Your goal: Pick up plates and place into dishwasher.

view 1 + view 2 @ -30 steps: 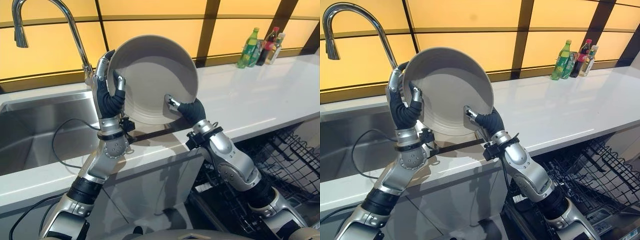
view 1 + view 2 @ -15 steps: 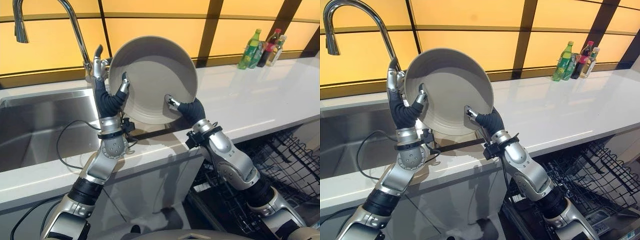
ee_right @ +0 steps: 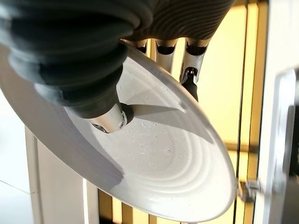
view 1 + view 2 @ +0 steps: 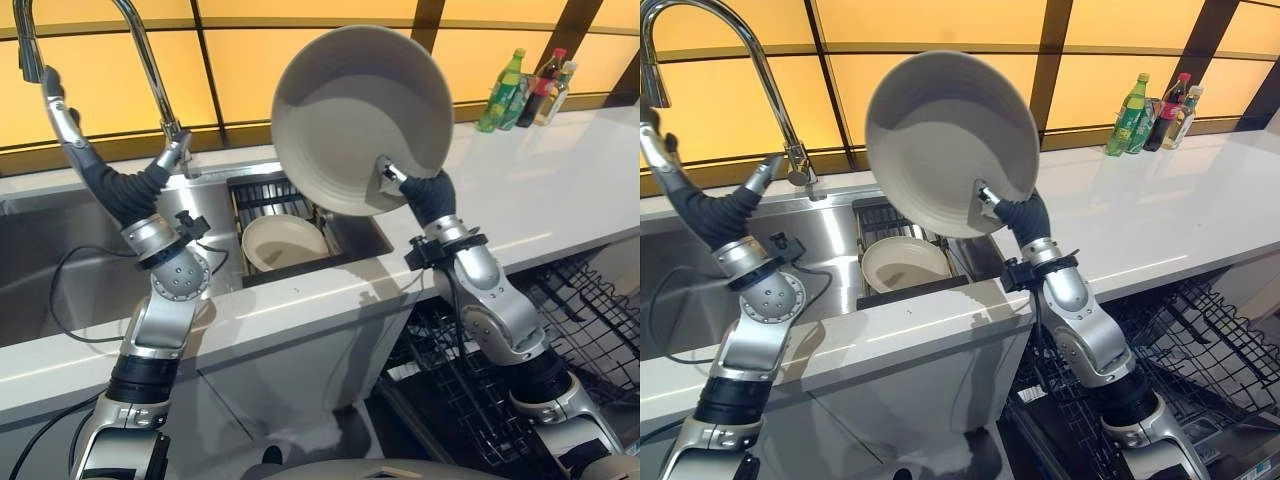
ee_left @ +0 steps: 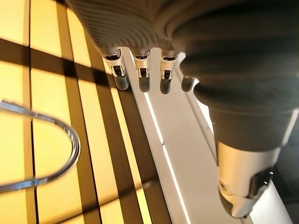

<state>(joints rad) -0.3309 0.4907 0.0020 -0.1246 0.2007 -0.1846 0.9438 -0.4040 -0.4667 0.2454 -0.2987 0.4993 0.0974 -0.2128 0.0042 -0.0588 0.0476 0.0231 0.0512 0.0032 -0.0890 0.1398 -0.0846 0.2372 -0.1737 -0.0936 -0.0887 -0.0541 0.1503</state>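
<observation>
My right hand [image 4: 428, 193] holds a large grey plate [image 4: 360, 115] up on edge above the counter, its hollow side facing me. It is shut on the plate's lower right rim, thumb on the inside [image 3: 110, 119] and fingers [image 3: 192, 77] behind. Off to the left, beside the tap, my left hand [image 4: 112, 188] is open with straight fingers [image 5: 140, 77] and holds nothing. A second, smaller pale plate [image 4: 283, 240] lies in a dark rack [image 4: 262, 190] inside the steel sink [image 4: 60, 270].
The tall curved tap [image 4: 150, 70] stands just behind my left hand. The white counter [image 4: 560, 190] runs to the right, with bottles [image 4: 505, 95] at its far end. The open dishwasher's black wire rack [image 4: 590, 310] sits low on the right, below the counter's edge.
My left hand let go of the plate and swung left towards the tap. My right hand raised the plate up and to the right, uncovering the plate in the sink rack.
</observation>
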